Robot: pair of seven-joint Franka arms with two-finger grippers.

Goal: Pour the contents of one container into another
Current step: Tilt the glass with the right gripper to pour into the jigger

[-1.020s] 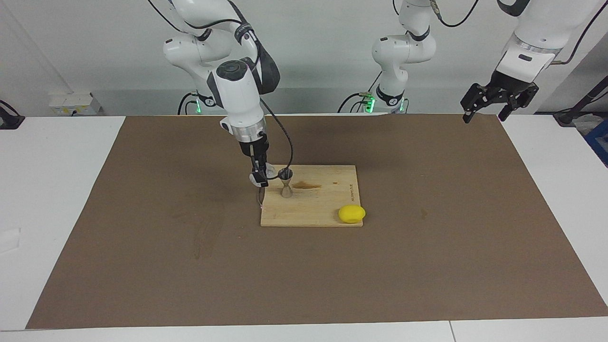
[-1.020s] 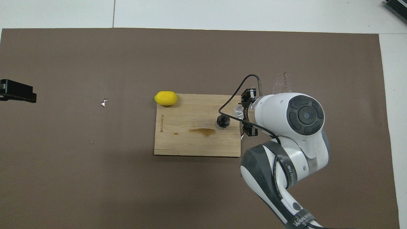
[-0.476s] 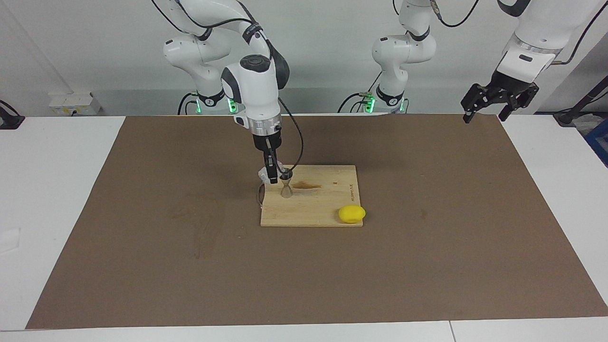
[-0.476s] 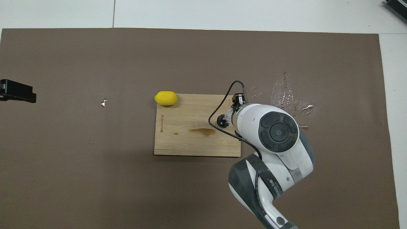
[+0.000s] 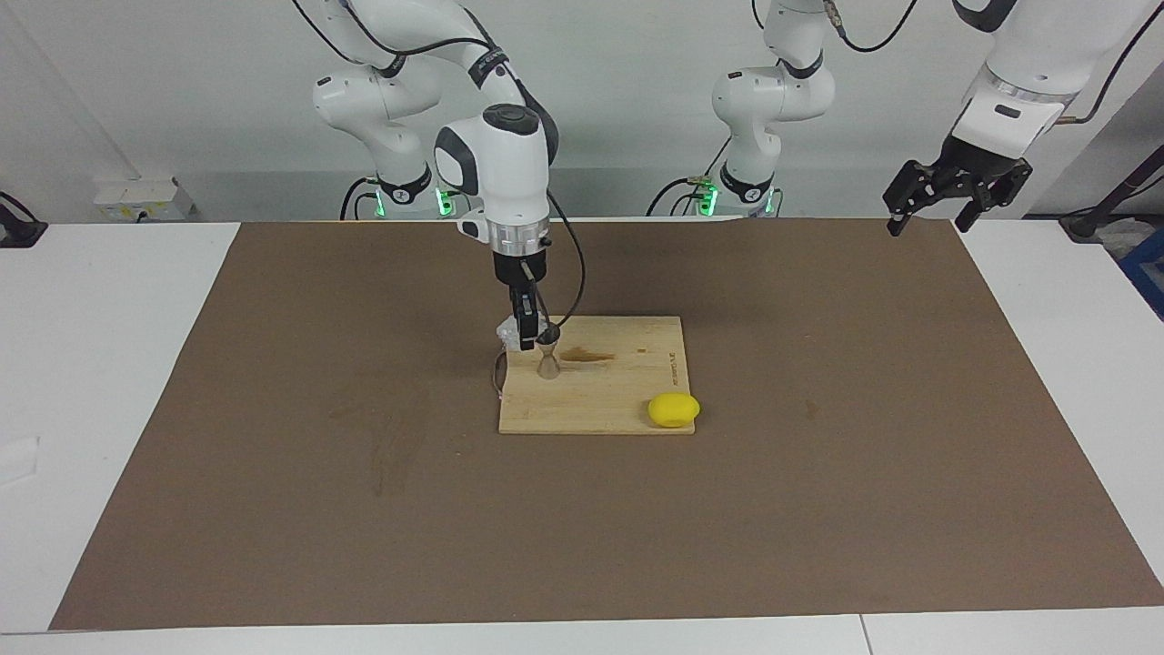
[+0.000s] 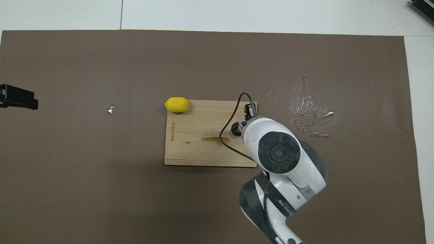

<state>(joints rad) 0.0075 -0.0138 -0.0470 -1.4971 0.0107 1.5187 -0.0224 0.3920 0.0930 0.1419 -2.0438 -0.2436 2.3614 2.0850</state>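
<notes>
**Right hand tipping the tumbler at the jigger**

Right hand (image 5: pixel 524 338) is hanging over the wooden board (image 5: pixel 600 400), at the middle of its edge toward the right arm's end of the worktop, and it is pinching the clear glass tumbler (image 5: pixel 509 333) between its fingers. The tumbler is being held tilted in the air, with its mouth leaning toward the top cup of the metal jigger (image 5: pixel 548 357). From overhead the white wrist is covering most of the hand, and only a sliver of glass (image 6: pixel 241 126) is showing beside the jigger's dark mouth (image 6: pixel 235 128).

The jigger is standing upright on the board, just beside a brown wet streak (image 6: pixel 214 139) running along the wood. Farther from the robots, a yellow lemon (image 5: pixel 674 409) is lying at the board's corner toward the left arm's end, almost wholly on the wood.

On the brown mat (image 6: pixel 101 186) toward the right arm's end, a patch of spilled liquid (image 6: pixel 307 106) is glistening.

Left hand (image 5: pixel 955 196) is waiting in the air over the mat's left-arm end, its fingers spread apart and holding nothing.
</notes>
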